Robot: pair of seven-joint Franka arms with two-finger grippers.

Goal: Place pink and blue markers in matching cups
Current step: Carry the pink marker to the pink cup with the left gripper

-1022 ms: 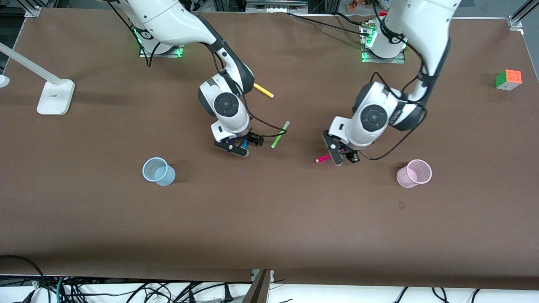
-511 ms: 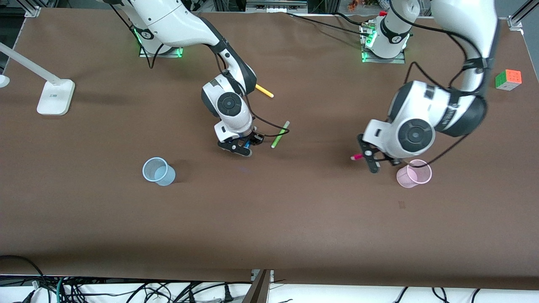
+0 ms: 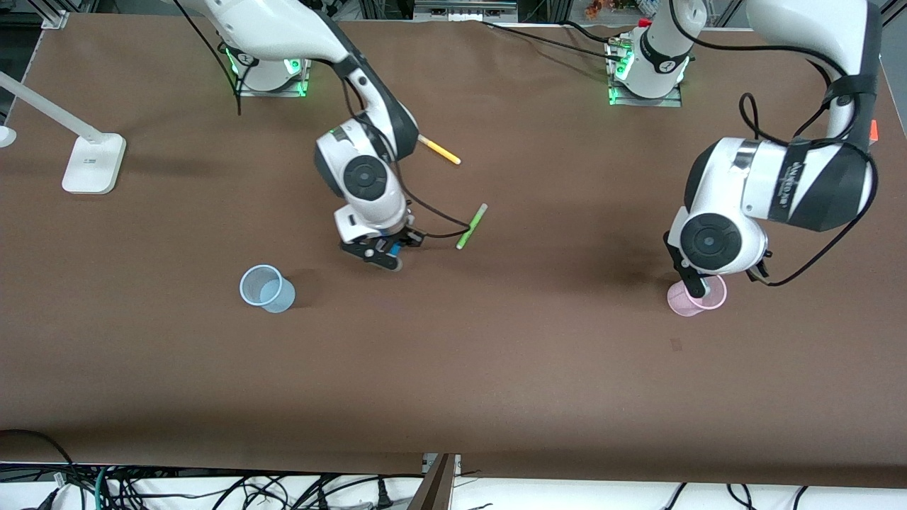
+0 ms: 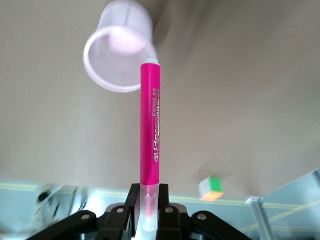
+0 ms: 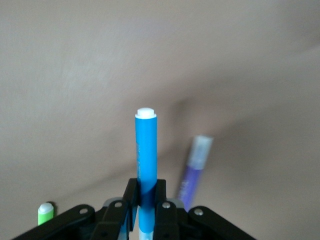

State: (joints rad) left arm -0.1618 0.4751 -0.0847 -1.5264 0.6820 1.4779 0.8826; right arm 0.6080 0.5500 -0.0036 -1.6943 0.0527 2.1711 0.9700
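My left gripper [image 3: 697, 285] is shut on the pink marker [image 4: 150, 125], gripping it at its pale clear cap, and hangs over the rim of the pale pink cup [image 3: 701, 300]. In the left wrist view the marker's tip points at the cup's mouth [image 4: 117, 50]. The front view hides the pink marker under the wrist. My right gripper [image 3: 382, 252] is shut on the blue marker [image 5: 145, 150], whose white tip points away from it. It is a little above the table, between the green pen and the pale blue cup [image 3: 266, 288].
A lime green pen [image 3: 471, 225] lies beside the right gripper and a yellow pen [image 3: 440, 151] lies nearer the bases. A purple pen [image 5: 194, 170] lies under the right gripper. A white lamp base [image 3: 93, 163] stands at the right arm's end. A colour cube [image 4: 211, 189] sits at the left arm's end.
My left gripper has carried the pink marker toward the left arm's end, from the middle of the table to over the pink cup. My right gripper has shifted slightly toward the blue cup with the blue marker.
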